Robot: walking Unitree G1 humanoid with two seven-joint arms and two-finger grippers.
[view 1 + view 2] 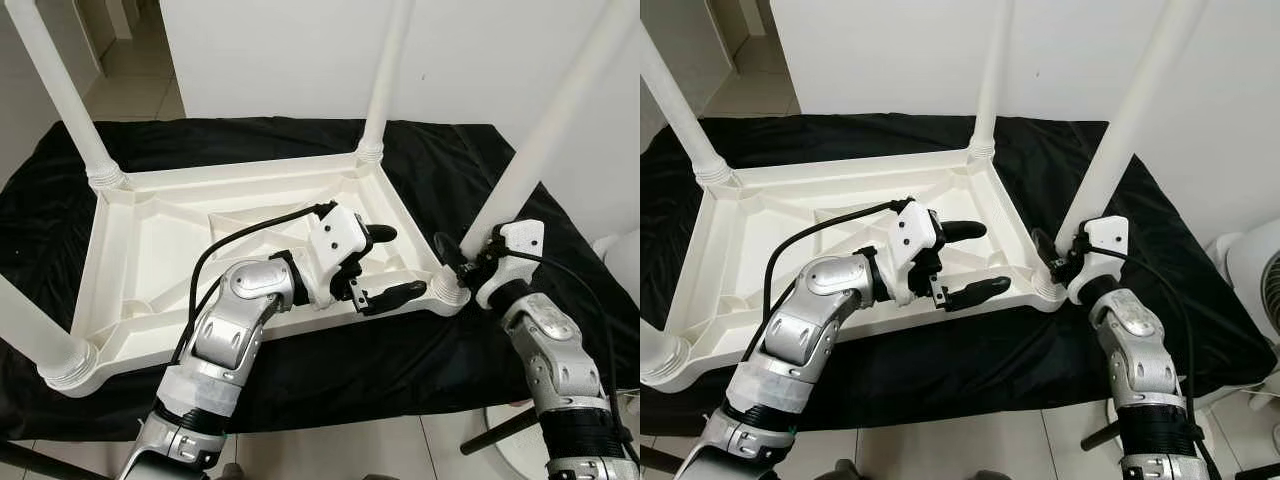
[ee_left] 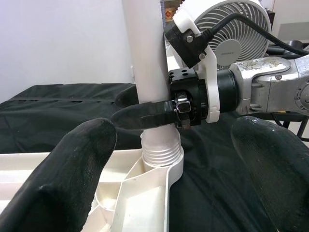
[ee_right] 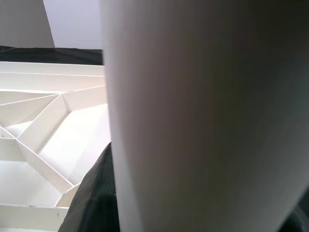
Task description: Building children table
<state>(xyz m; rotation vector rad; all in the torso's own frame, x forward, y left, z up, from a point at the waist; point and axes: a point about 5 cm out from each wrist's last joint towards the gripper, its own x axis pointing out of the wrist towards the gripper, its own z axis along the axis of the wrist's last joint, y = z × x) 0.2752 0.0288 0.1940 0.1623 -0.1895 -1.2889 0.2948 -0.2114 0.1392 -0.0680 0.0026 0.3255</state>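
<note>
While the right end effector clamps it, the leg stands upright (slightly tilted).

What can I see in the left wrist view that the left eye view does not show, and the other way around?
Left wrist view alone: a white fan behind the right arm, and, close up, the right gripper's fingers closed around the near right leg just above its threaded socket.

Left eye view alone: the whole upturned tabletop on the black cloth, with all four legs standing in its corners, and the left gripper open above the tabletop's near edge.

Both: the right gripper on that leg, the tabletop's corner, the cloth.
</note>
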